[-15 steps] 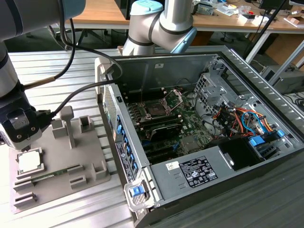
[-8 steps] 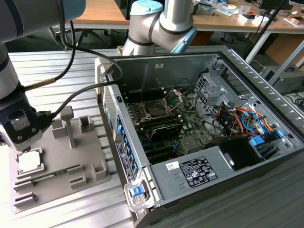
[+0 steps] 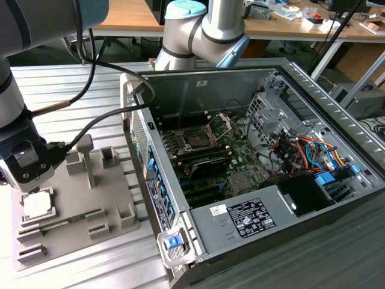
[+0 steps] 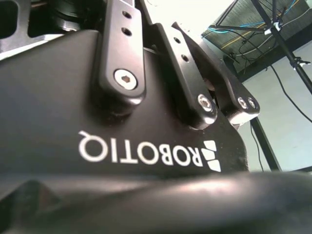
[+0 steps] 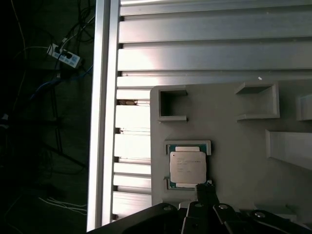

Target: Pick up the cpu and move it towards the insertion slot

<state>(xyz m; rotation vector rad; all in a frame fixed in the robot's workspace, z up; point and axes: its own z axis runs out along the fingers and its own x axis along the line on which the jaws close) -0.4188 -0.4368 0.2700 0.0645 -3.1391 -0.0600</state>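
The cpu (image 3: 37,205) is a small flat square chip with a pale silvery top. It lies in a shallow holder on the grey fixture plate (image 3: 90,198) at the exterior view's left. My gripper (image 3: 29,180) hangs just above the chip's far edge and does not hold it. In the first wrist view the cpu (image 5: 187,166) sits in its holder just beyond the gripper's dark body (image 5: 209,214). The insertion slot (image 3: 195,138) is a dark square socket with a raised metal bracket, on the green board inside the open computer case (image 3: 240,217).
A thin green memory stick (image 3: 60,223) lies on the fixture plate near the cpu. Grey upright posts (image 3: 87,159) rise from the plate. The case's near side wall (image 3: 159,186) stands between the plate and the socket. Black cables (image 3: 96,120) trail from the arm.
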